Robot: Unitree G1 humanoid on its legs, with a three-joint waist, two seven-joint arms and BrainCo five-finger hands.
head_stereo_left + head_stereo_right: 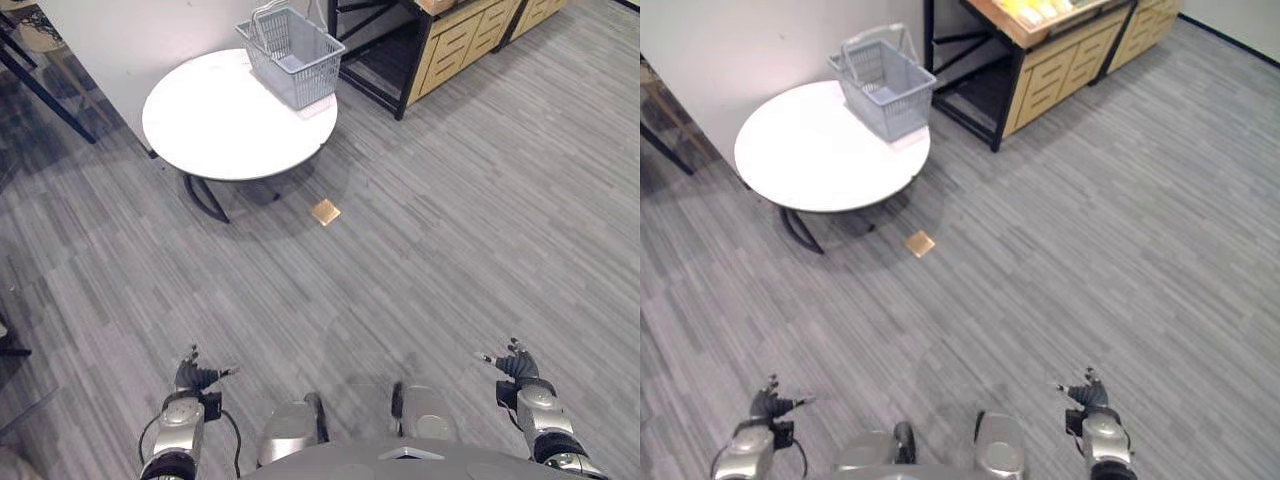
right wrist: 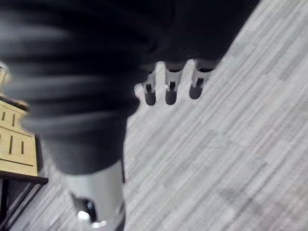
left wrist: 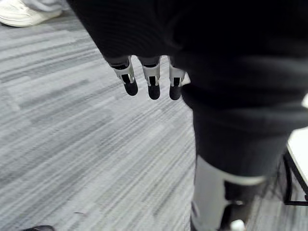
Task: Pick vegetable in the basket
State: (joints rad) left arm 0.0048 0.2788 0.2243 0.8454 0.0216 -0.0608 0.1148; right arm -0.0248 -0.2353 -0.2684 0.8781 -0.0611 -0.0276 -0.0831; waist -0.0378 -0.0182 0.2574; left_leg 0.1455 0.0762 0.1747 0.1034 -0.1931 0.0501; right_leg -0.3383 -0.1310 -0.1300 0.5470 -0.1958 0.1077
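Observation:
A grey wire basket (image 1: 292, 52) with its handles up stands on the far right part of a round white table (image 1: 215, 125); I see nothing inside it. My left hand (image 1: 193, 378) hangs low at the lower left, fingers relaxed and holding nothing. My right hand (image 1: 516, 364) hangs at the lower right, likewise relaxed and holding nothing. Both are far from the table. In the wrist views the left fingers (image 3: 153, 82) and right fingers (image 2: 170, 86) point down over bare floor. Yellow-green produce (image 1: 1040, 10) lies on top of a wooden stand at the back.
A wooden stand with drawers (image 1: 460, 40) and a black frame (image 1: 375, 60) stands at the back right. A small tan square (image 1: 325, 211) lies on the grey plank floor by the table. A person's white shoe (image 3: 24, 10) shows in the left wrist view.

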